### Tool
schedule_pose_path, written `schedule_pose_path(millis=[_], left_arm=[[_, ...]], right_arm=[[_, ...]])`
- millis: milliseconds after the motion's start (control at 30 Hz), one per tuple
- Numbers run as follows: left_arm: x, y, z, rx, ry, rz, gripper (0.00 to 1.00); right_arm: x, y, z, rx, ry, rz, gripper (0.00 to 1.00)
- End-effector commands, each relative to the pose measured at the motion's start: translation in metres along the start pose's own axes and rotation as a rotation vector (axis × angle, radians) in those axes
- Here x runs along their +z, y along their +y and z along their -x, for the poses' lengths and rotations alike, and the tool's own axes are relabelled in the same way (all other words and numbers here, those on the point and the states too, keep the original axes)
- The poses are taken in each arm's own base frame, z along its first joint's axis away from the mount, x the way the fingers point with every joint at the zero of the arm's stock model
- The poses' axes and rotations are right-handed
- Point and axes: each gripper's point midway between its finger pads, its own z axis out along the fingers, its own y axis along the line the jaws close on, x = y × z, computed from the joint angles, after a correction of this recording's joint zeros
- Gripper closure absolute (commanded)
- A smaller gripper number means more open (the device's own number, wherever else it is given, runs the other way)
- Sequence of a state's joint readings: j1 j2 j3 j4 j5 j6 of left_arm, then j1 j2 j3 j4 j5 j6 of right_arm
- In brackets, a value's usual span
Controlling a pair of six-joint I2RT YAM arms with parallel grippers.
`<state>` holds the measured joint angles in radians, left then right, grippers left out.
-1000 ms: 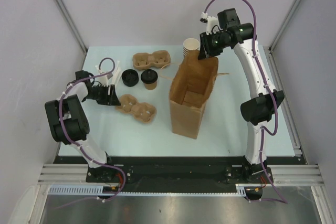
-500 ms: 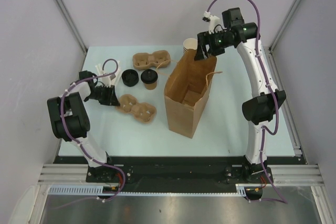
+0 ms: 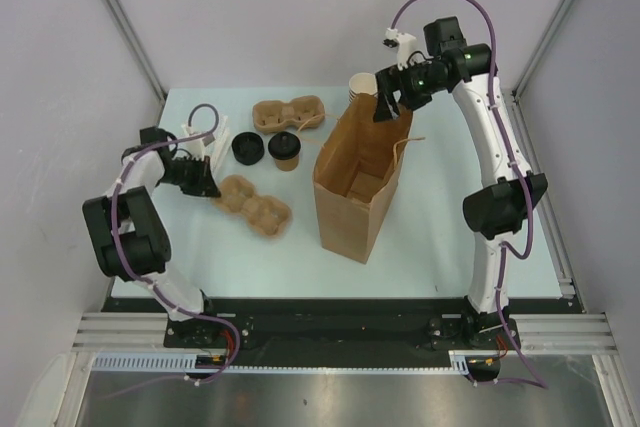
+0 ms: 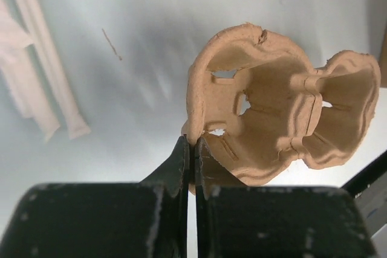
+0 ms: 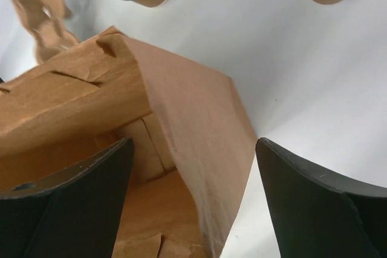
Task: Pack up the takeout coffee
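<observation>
1. While the left gripper (image 4: pixel 192 149) pinches the rim of a pulp cup carrier (image 4: pixel 272 119), the right gripper (image 5: pixel 195 144) hangs spread wide above the paper bag (image 5: pixel 181 119).
2. The takeout coffee (image 3: pixel 285 150) stands on the counter (image 3: pixel 440 217) near the bag.

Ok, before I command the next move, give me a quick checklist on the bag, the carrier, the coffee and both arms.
1. Paper bag upright, mouth open: ok.
2. Right gripper jaws open, one on each side of the bag's far wall, not pinching it: ok.
3. Left gripper jaws shut on the rim of the cup carrier: ok.
4. Carrier lifted off the table: cannot tell; it hangs tilted in the wrist view.
5. Takeout coffee upright with lid on: ok.
6. Coffee seated in the carrier: not ok; it stands on the table, apart from it.
</observation>
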<state>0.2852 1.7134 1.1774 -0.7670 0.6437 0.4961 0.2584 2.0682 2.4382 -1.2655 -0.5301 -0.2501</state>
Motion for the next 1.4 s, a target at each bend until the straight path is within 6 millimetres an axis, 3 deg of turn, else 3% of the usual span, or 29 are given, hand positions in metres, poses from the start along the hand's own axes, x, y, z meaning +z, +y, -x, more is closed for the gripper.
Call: schedule_pose_path(millis=[0,33,167,200,267,300,333,400,500,700,800,833,900,933,1000,1033,1133,1200,1233,1367], left_arm=[[-0.054,-0.020,0.025,0.118,-0.078,-0.002,1.00],[-0.067,-0.020,0.032,0.137,-0.102,0.018,1.00],[-0.104,-0.025,0.044,0.181,-0.145,0.056,1.00],[-0.112,-0.027,0.049,0.199,-0.159,0.064,1.00],[-0.137,-0.033,0.069,0.262,-0.212,0.106,1.00],[-0.146,-0.035,0.077,0.281,-0.234,0.120,1.00],[-0.164,-0.041,0.095,0.327,-0.280,0.152,1.00],[-0.181,-0.049,0.113,0.351,-0.329,0.164,1.00],[-0.230,-0.067,0.164,0.426,-0.471,0.228,1.00],[-0.284,-0.122,0.231,0.577,-0.679,0.246,1.00],[-0.311,-0.156,0.261,0.673,-0.786,0.273,1.00],[-0.319,-0.181,0.271,0.745,-0.831,0.265,1.00],[-0.326,-0.200,0.281,0.823,-0.870,0.302,1.00],[-0.327,-0.229,0.285,0.897,-0.908,0.280,1.00],[-0.326,-0.246,0.291,0.971,-0.930,0.319,1.00],[-0.322,-0.273,0.293,1.031,-0.960,0.273,1.00],[-0.320,-0.310,0.293,1.134,-1.007,0.242,1.00],[-0.319,-0.325,0.292,1.188,-1.018,0.231,1.00],[-0.312,-0.340,0.287,1.223,-1.017,0.193,1.00],[-0.284,-0.371,0.270,1.405,-0.961,0.170,1.00]], right_arm=[[-0.021,0.013,0.004,-0.128,-0.019,-0.020,0.20],[-0.020,0.012,0.003,-0.140,-0.012,-0.022,0.31],[-0.014,0.013,0.001,-0.201,0.002,-0.004,0.54],[-0.012,0.014,0.001,-0.208,0.001,0.004,0.63],[-0.011,0.016,0.005,-0.228,-0.022,0.027,0.73],[-0.011,0.018,0.008,-0.234,-0.032,0.035,0.85],[-0.012,0.019,0.010,-0.243,-0.045,0.039,0.91],[-0.011,0.020,0.016,-0.266,-0.073,0.050,1.00],[-0.016,0.030,0.024,-0.310,-0.116,0.091,1.00],[-0.023,0.046,0.035,-0.357,-0.168,0.144,1.00],[-0.025,0.050,0.037,-0.375,-0.174,0.139,1.00],[-0.026,0.051,0.038,-0.382,-0.176,0.134,1.00],[-0.026,0.058,0.038,-0.407,-0.175,0.132,1.00],[-0.026,0.059,0.039,-0.418,-0.172,0.117,1.00],[-0.024,0.067,0.038,-0.449,-0.164,0.114,1.00],[-0.023,0.068,0.038,-0.455,-0.157,0.097,1.00],[-0.021,0.074,0.039,-0.474,-0.153,0.084,1.00],[-0.020,0.079,0.040,-0.484,-0.152,0.080,1.00],[-0.019,0.078,0.041,-0.487,-0.151,0.066,1.00],[-0.017,0.081,0.045,-0.490,-0.161,0.053,1.00]])
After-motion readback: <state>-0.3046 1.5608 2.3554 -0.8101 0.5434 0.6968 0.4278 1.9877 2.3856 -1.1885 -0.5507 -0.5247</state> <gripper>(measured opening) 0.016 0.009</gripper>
